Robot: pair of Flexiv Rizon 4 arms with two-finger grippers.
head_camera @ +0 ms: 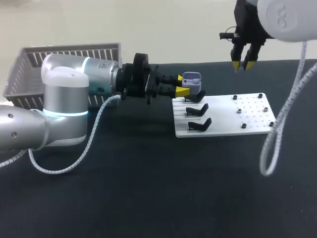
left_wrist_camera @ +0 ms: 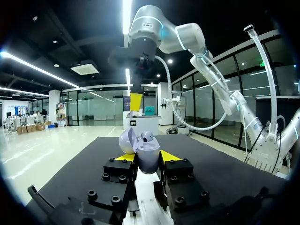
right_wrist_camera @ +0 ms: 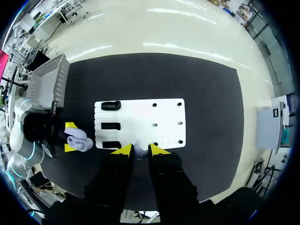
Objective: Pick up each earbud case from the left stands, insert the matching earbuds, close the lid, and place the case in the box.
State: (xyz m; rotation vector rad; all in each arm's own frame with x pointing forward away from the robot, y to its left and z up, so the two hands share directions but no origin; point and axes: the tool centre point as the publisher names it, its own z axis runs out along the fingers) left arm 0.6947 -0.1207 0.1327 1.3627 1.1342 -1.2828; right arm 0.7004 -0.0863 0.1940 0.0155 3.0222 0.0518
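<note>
Behind left gripper [head_camera: 181, 85], grey basket [head_camera: 69, 48]. Pinched tight in it, little earbud case [head_camera: 192, 80], lid open. Just past it, white board [head_camera: 247, 124] with black stands [head_camera: 198, 110]. Farther on, up high, right gripper [head_camera: 244, 64] nipping tiny pale earbud [right_wrist_camera: 138, 149].

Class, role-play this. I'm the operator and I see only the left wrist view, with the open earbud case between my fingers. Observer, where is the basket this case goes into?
Observer: The grey basket sits at the table's rear left corner, behind the left arm.
Operator: Are there any more cases waiting on the stands?
Observer: No. All three black stands on the white board are bare. The only earbud case in sight is the one in the left gripper.
</note>
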